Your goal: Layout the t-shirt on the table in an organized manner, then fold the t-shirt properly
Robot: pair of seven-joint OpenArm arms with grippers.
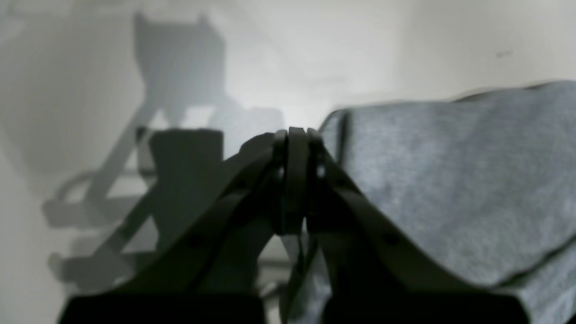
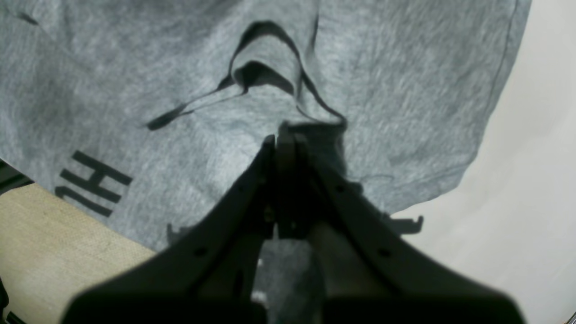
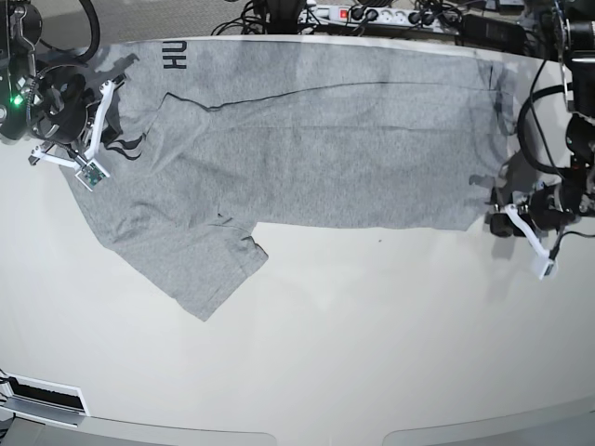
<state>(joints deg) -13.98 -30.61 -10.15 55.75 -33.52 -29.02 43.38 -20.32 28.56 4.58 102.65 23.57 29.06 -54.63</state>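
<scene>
On the glossy white surface (image 3: 372,316) we see the t-shirt (image 3: 307,158) spread from nine to three o'clock along the far edge. Our left gripper (image 1: 294,135) has its jaws together beside the cloth; our right gripper (image 2: 283,139) has its jaws shut above the cloth.

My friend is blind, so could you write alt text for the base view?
A grey t-shirt lies spread lengthwise across the far part of a white table, one sleeve pointing toward the camera. A robot hand sits at each end, right hand and left hand, both closed.
</scene>
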